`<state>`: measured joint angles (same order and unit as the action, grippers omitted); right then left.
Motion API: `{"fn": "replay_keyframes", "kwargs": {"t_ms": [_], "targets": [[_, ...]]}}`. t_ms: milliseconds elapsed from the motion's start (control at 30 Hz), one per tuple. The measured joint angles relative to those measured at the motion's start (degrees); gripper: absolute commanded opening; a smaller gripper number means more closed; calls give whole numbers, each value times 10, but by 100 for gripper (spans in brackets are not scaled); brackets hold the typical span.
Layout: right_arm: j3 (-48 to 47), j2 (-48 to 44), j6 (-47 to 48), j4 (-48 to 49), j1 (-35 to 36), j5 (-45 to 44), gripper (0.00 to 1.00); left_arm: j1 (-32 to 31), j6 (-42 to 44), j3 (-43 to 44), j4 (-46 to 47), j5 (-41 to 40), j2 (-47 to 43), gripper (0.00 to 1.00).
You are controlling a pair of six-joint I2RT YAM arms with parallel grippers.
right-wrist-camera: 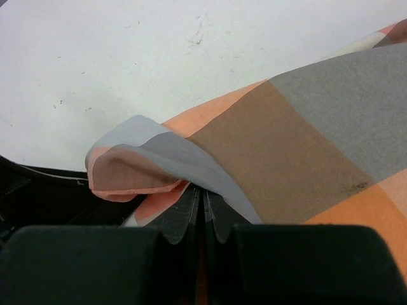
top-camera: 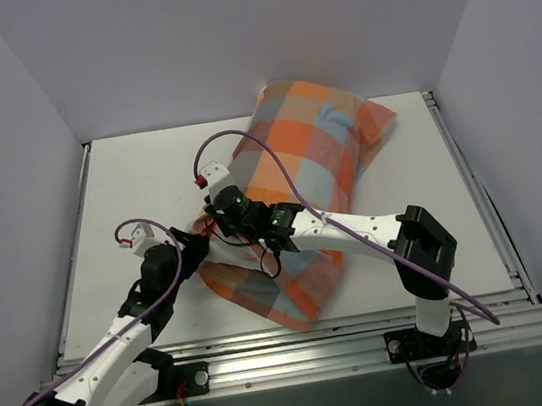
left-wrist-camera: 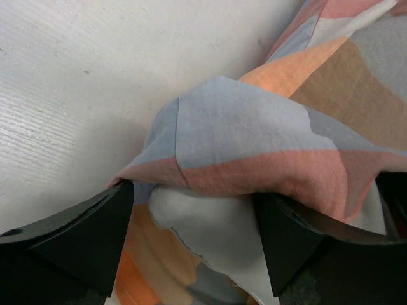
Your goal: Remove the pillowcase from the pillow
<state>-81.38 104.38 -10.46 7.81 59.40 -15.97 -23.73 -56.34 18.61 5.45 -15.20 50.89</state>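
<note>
- At centre of the top view, running from lower left to upper right: pillowcase (top-camera: 329,149), filled out plump, pillow inside hidden.
- Soft, light, limp cloth; likely to slip over the stuffing; best taken at the loose lower-left hem.
- Left gripper (left-wrist-camera: 194,197): jaws wide, bunched fold loose between, not pinched.
- Right gripper (right-wrist-camera: 202,213): closed tight under a hem fold; pinch unclear.
- White table (top-camera: 147,180) beneath.

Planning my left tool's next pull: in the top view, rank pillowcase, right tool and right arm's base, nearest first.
1. pillowcase, lying between the left tool's fingers.
2. right tool, just beyond, to its right.
3. right arm's base, far right, near edge.
</note>
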Motion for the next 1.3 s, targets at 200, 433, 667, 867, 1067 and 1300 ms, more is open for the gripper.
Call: {"fn": "replay_keyframes", "kwargs": {"t_ms": [200,433,667,867,1067,1300], "targets": [[0,15,0,7,-1,1,0,25,9,-12,55,50,14,96],[0,20,-7,10,-14,-8,0,45,21,6,150,162,121,97],[17,20,-34,21,-42,-27,0,58,7,11,256,268,172,95],[41,20,-47,40,-48,-26,0,59,-16,11,311,336,195,94],[49,20,-51,48,-53,-18,0,63,-35,29,325,384,250,94],[50,20,-52,49,-61,-14,0,66,-47,50,267,429,234,94]]}}
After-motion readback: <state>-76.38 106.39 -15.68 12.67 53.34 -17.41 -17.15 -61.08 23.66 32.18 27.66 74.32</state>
